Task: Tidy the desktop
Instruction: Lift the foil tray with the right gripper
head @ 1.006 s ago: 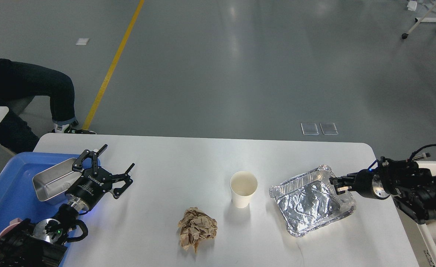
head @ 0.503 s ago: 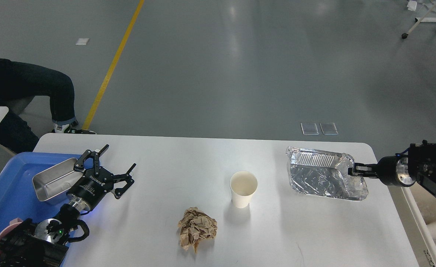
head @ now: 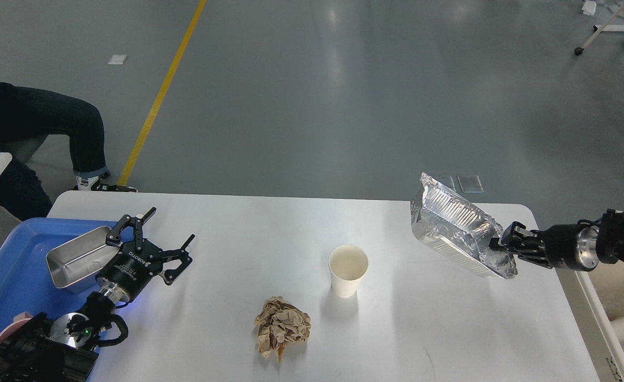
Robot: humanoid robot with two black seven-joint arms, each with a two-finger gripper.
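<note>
The white desktop (head: 269, 223) holds a white paper cup (head: 348, 270) in the middle and a crumpled brown paper ball (head: 281, 327) in front of it. My right gripper (head: 504, 247) is shut on the rim of a crumpled foil tray (head: 457, 229) and holds it tilted up on edge above the table's right side. My left gripper (head: 166, 237) is open and empty over the table's left part, beside a steel tin (head: 76, 257).
A blue bin (head: 4, 286) at the left edge holds the steel tin and a pink item (head: 12, 322). A cream-white bin (head: 608, 323) stands past the table's right edge. A seated person's leg (head: 52, 122) is at the far left.
My right gripper has lifted the foil tray off the table and tipped it up on edge. The left arm has not moved.
</note>
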